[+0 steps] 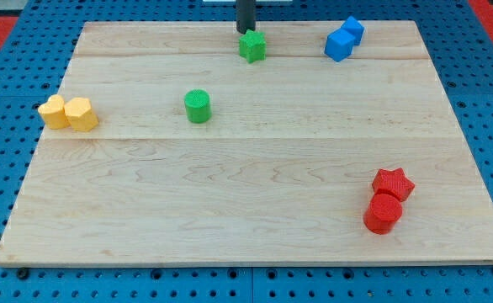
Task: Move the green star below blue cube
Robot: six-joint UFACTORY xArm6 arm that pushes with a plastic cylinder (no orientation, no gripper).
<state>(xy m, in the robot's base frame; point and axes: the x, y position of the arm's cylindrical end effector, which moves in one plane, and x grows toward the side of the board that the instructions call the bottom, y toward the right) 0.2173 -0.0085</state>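
Observation:
The green star (251, 46) sits near the top edge of the wooden board, around the middle. My tip (245, 31) is just above the star on its upper left, touching or almost touching it. The blue cube (339, 45) lies at the view's top right, to the right of the star, with a second blue block (352, 29) touching it on its upper right.
A green cylinder (198, 106) stands left of centre. Two yellow blocks (68, 113) touch each other at the left edge. A red star (394, 183) and a red cylinder (384, 213) touch at the bottom right. The wooden board (255, 227) lies on a blue pegboard.

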